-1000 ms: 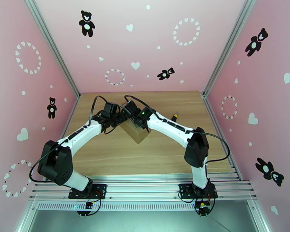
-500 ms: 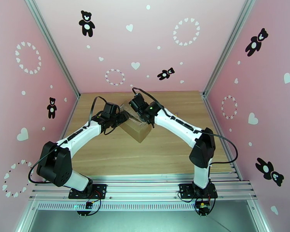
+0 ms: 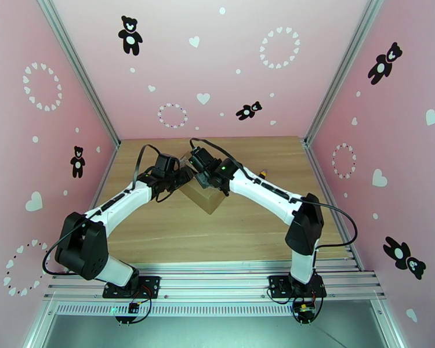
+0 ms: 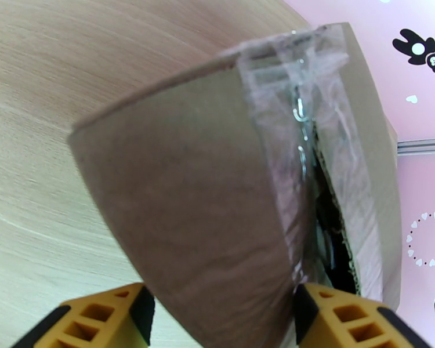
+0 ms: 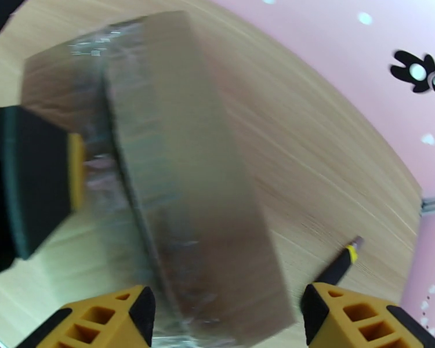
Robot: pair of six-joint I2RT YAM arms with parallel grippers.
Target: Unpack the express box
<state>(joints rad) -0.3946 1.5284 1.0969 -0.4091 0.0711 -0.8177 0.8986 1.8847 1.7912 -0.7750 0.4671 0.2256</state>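
Note:
The express box (image 3: 206, 196) is a brown cardboard carton standing cornerwise at mid table. In the left wrist view the box (image 4: 194, 187) has clear tape along its top seam, and the seam (image 4: 325, 227) is slit open to a dark gap. My left gripper (image 3: 184, 176) holds its left end, and its fingers (image 4: 104, 320) press on both sides of the cardboard. My right gripper (image 3: 198, 163) hovers over the far end. In the blurred right wrist view its fingers (image 5: 104, 320) stand open astride the box (image 5: 182, 187), with a gap on the right side.
A yellow-black utility knife (image 3: 263, 174) lies on the wooden table (image 3: 217, 233) right of the box, and it also appears beside my right finger (image 5: 340, 267). Pink walls enclose the table on three sides. The left gripper's black body (image 5: 26, 187) sits at the box's left end.
My right gripper swung toward the back of the table, then came back left over the box's far end. The left arm and the box stayed put.

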